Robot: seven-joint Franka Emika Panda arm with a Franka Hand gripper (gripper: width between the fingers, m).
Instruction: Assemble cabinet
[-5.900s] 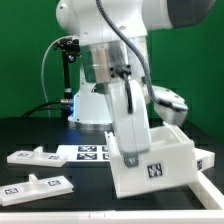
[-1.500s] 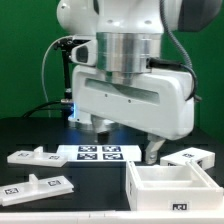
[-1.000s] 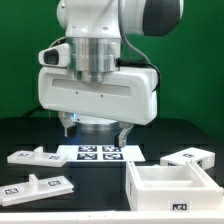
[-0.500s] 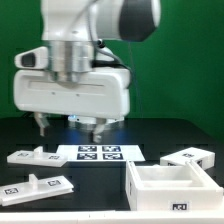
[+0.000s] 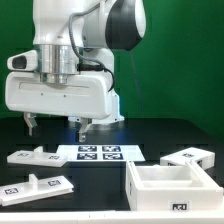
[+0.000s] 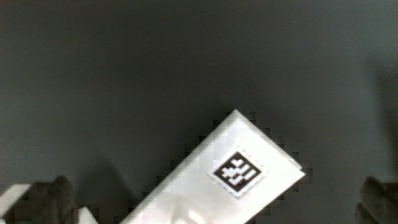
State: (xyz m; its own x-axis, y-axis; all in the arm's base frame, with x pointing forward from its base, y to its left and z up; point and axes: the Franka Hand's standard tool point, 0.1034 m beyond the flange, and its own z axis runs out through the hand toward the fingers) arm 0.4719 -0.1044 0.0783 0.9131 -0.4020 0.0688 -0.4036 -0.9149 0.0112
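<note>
Cabinet body (image 5: pixel 170 188), an open white box, sits on the black desk (image 5: pixel 95 200) toward the exterior view's right, with one flat panel (image 5: pixel 188 157) just beside it. Two more panels (image 5: pixel 35 156) lie well apart from it on the exterior view's left, next to the marker board (image 5: pixel 100 152). My end effector (image 5: pixel 57 128) hangs above those left panels, fingers (image 5: pixel 85 130) spread wide and holding nothing, and my wrist view shows one tagged panel (image 6: pixel 222 175) below.

The arm (image 5: pixel 72 30) is hanging upright, its gripper (image 5: pixel 57 128) pointing straight down, fingers (image 5: pixel 83 130) standing wide apart, gripping nothing.
</note>
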